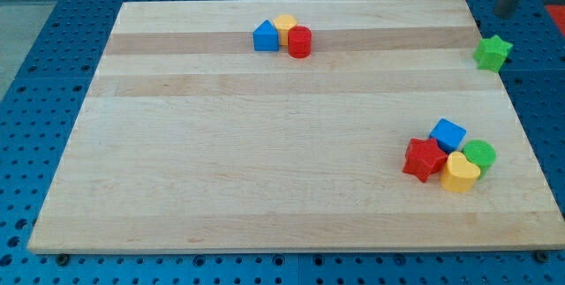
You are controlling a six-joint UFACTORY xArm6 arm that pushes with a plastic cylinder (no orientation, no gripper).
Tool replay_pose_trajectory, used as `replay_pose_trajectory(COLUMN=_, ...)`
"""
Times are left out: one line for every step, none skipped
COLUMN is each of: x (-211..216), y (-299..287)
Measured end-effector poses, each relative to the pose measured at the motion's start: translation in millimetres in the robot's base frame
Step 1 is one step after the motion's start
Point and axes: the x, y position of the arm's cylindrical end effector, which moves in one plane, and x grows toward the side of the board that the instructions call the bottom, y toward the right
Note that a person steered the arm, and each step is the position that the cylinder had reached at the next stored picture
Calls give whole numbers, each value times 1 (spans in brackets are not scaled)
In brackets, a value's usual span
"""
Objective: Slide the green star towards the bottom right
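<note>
A: Where's the target?

B: Green star (493,52) sits at the view's right edge, upper part, right on the rim of the wooden board (265,144). Looks partly over the blue pegboard table (53,56); can't tell how much of it is still on wood.

A: Rod?

B: Dark rod enters at the view's top-right corner. My tip (504,15) is above and slightly right of the star, near it but apart. No pincer on this rig, so no wide/narrow/holding state to log; just a bare rod, touching nothing.

A: Other blocks?

B: Two clusters. Near the top centre: blue block (265,36), yellow block (284,26), red cylinder (299,42), all touching. Lower right: red star (424,159), blue cube (448,134), yellow heart (459,172), green cylinder (479,154), packed tight.

A: Risks?

B: Judgement only. 1) Star is at the edge, so a push w/ any rightward bias may tip it off the board altogether. 2) Star points give uneven contact; an off-centre push probably spins it and the tip slips past. 3) The lower-right cluster lies in the path toward the bottom right; a straight run down could ram the green cylinder and scatter the group.

A: Fix?

B: Approach from above, push down along the edge, stop short of the cluster.
</note>
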Motion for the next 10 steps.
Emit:
replay_pose_trajectory(x=84, y=-24)
replay_pose_trajectory(x=99, y=-24)
replay_pose_trajectory(x=99, y=-41)
replay_pose_trajectory(x=99, y=-59)
replay_pose_trajectory(x=106, y=-64)
replay_pose_trajectory(x=104, y=-41)
replay_pose_trajectory(x=58, y=-26)
replay_pose_trajectory(x=50, y=-51)
replay_pose_trajectory(x=64, y=-79)
replay_pose_trajectory(x=85, y=-100)
